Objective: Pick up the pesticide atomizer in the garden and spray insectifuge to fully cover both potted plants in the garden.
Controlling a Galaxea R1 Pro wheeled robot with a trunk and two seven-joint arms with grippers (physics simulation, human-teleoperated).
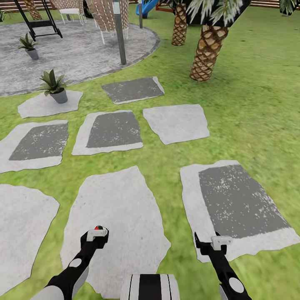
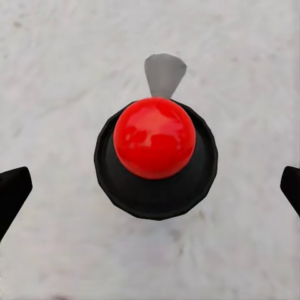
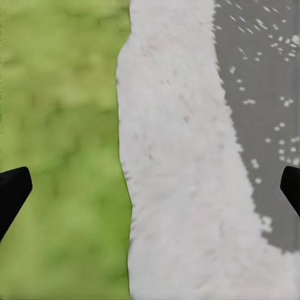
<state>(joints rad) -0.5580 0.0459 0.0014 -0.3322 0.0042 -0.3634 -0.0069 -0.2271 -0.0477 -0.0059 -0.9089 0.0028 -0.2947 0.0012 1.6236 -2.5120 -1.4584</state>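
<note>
The pesticide atomizer (image 2: 154, 140) stands upright on a pale stepping stone (image 1: 121, 208), seen from straight above as a red top on a dark round body. My left gripper (image 2: 153, 187) hangs open right over it, its black fingertips (image 2: 14, 187) wide apart on either side and touching nothing. In the head view the atomizer's red top (image 1: 98, 228) peeks out at the left gripper (image 1: 96, 234). My right gripper (image 1: 212, 241) is open and empty over the edge of another stone. Two potted plants stand far ahead on the left: one (image 1: 53, 83) on a stone, one (image 1: 27, 43) on the patio.
The round grey patio (image 1: 75, 54) lies ahead on the left, with a pole (image 1: 120, 33), wicker chairs (image 1: 104, 14) and a black frame (image 1: 39, 21). Two palm trunks (image 1: 207, 54) rise ahead on the right. Stepping stones with lawn between them cover the ground.
</note>
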